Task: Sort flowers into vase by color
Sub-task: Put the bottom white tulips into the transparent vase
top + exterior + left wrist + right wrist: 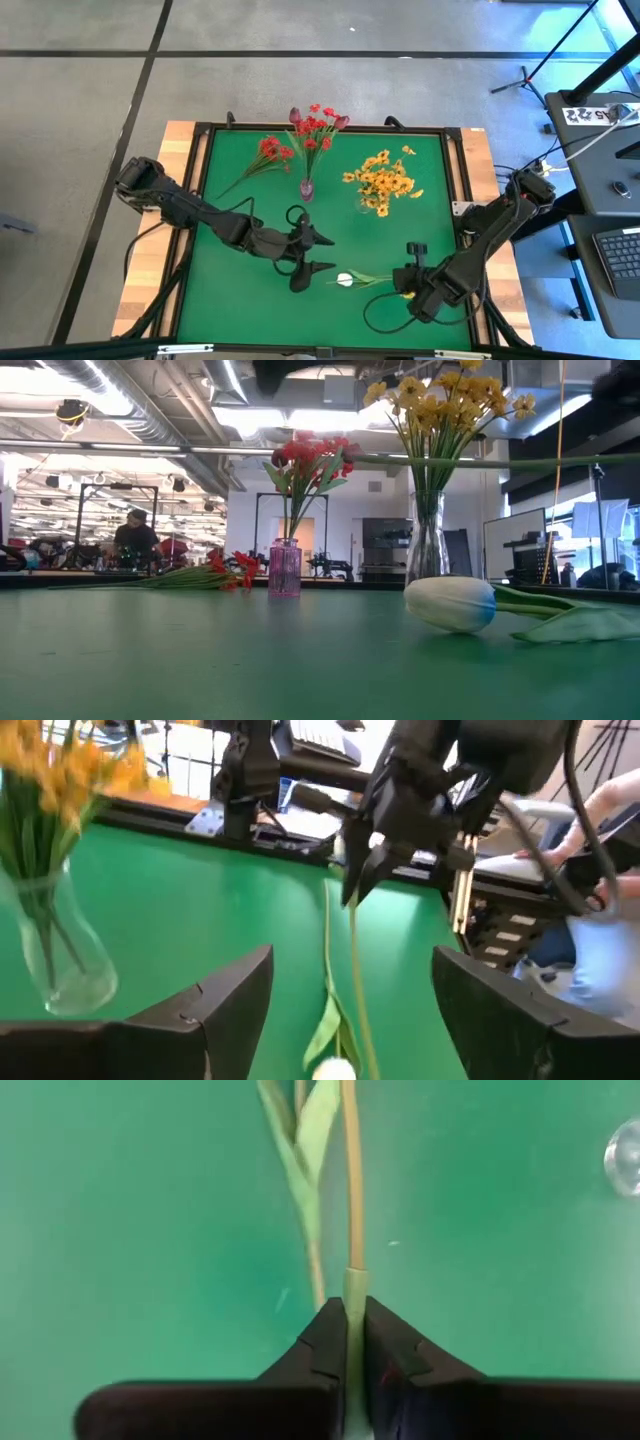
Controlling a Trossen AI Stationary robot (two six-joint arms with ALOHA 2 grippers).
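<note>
A white bud point(344, 280) on a long thin stem lies on the green table near its near edge; the low view shows the bud point(450, 603) resting on its side. My right gripper point(398, 284) is shut on another stem, held above that one. My left gripper point(325, 254) is open and hovers just left of the bud, its fingers standing apart on either side of the stem line point(352, 960) without touching. Farther back, a pink vase point(306, 188) holds red sprays and maroon buds. A clear vase point(383, 190) holds yellow sprays. One red spray point(265, 155) lies flat on the table. My right gripper pinches this other stem point(352, 1285) between its two fingers, above the white flower. The fingers point(360, 870) come from above, slanting down from the table's right. The bud and leaf point(570, 622) lie on the table.
The table has a raised dark rim point(200, 190) with wooden strips outside it. Bare green surface lies along the near edge and between the vases and the grippers. A person point(135, 540) sits in the room beyond the table; another person's arm point(600, 810) shows in the left wrist view.
</note>
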